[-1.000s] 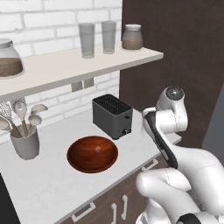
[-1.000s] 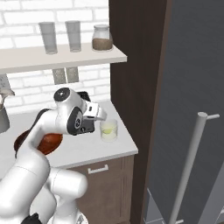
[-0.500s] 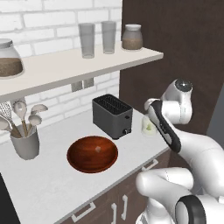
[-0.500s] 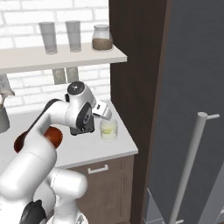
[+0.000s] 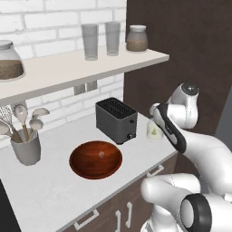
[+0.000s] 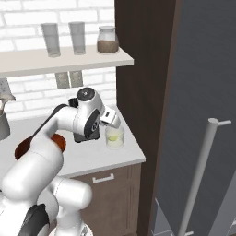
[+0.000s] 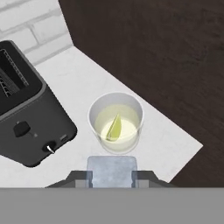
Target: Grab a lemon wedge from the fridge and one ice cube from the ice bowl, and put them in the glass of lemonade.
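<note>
While the hand view looks down along the gripper, we see a pale grey ice cube pinched between its two dark fingertips, jaws partly closed on the cube's sides. Directly beyond the cube sits the glass of lemonade, upright on the white counter. The lemon wedge is inside the glass, standing on edge in the pale liquid. We can't tell from this view how high the cube is above the rim.

The dark toaster stands just beside the glass, with a gap between them; the dark brown cabinet wall runs behind the glass at the counter corner.

In the left base view the arm bends over the counter's right end, the glass partly hidden behind its wrist, near the toaster. The ice bowl sits in front of the toaster, well apart from the glass, with one small pale piece at its middle. A grey utensil cup is at the far left. On the shelf stand two tall grey glasses and a lidded jar.

In the right base view the gripper hangs just above the glass. The grey fridge with its bar handle stands to the right.
</note>
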### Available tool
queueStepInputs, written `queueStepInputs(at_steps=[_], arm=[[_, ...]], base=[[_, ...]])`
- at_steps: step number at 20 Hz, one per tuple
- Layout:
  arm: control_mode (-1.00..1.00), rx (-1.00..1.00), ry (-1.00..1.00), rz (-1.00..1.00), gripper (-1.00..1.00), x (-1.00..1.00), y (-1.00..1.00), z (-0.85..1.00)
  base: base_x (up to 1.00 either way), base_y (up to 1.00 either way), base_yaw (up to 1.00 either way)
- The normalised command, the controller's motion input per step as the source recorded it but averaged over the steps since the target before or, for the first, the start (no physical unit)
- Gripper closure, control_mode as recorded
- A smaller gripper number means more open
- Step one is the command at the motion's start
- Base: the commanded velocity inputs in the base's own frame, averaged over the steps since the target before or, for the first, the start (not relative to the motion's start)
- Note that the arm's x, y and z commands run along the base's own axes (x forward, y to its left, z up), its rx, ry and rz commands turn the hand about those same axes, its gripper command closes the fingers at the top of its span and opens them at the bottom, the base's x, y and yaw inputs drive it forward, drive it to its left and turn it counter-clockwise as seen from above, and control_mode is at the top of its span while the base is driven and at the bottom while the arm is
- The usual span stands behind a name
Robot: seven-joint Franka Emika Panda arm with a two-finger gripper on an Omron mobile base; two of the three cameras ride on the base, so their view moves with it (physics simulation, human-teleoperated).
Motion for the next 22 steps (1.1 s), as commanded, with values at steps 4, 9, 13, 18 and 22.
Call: queueStepInputs(at_steps=[4,9,13,18,22], arm=[[-1.0,0.0,0.0,0.0,1.0,0.0,0.0,-0.2],[-1.0,0.0,0.0,0.0,1.0,0.0,0.0,-0.02],[-1.0,0.0,0.01,0.0,1.0,0.17,0.0,0.0],[-1.0,0.0,0.02,0.0,1.0,0.33,0.0,0.0],[-1.0,0.0,0.0,0.04,1.0,0.25,-0.03,0.0]], base=[[0.0,0.0,0.0],[0.0,0.0,0.0],[0.0,0.0,0.0],[0.0,0.0,0.0],[0.0,0.0,0.0]])
